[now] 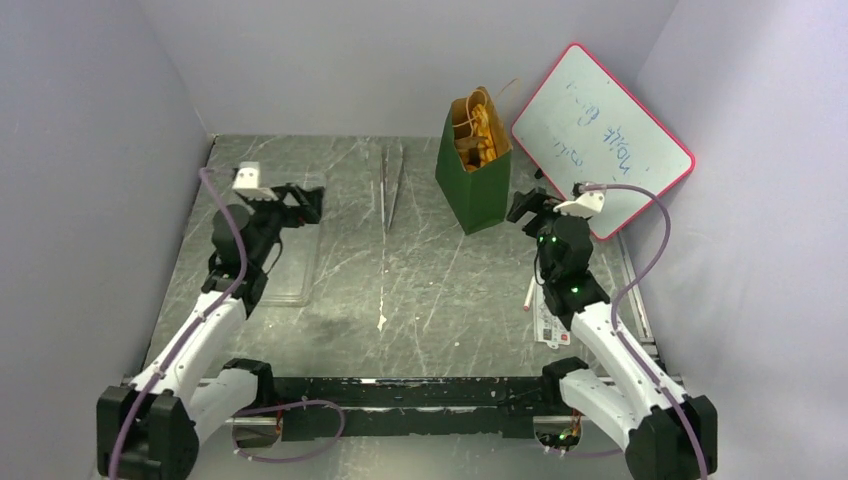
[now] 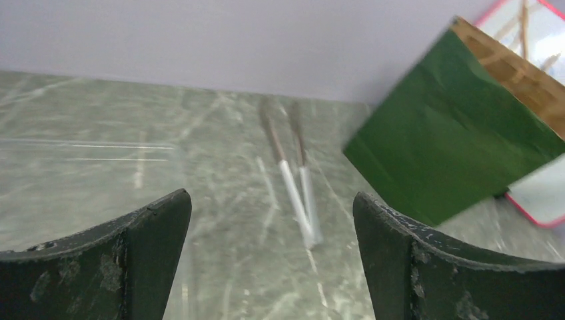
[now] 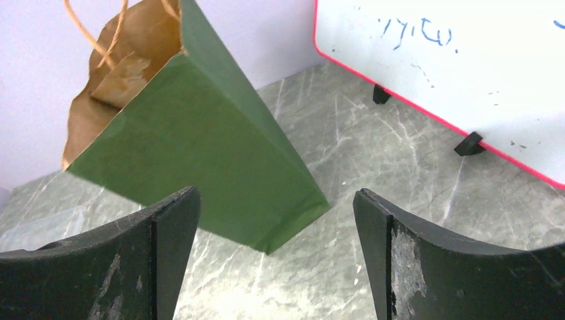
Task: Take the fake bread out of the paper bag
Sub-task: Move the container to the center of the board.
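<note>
The left arm (image 1: 205, 335) and right arm (image 1: 605, 335) are white tubes with chunky black joints and black bases. A thin purple cable (image 1: 655, 215) loops along each one. A small white block (image 1: 247, 178) sits near each wrist. Small green lights (image 1: 545, 240) glow on the right arm. The fingers (image 2: 133, 267) are dark, curved and scratched, maybe greenish-black.

A dark green paper bag (image 1: 478, 190) stands upright near the far edge of the desk (image 1: 420, 290), right of middle. Its open mouth shows kraft-brown inside. Glossy orange-tan fake bread (image 1: 474, 135) sits piled within.
</note>
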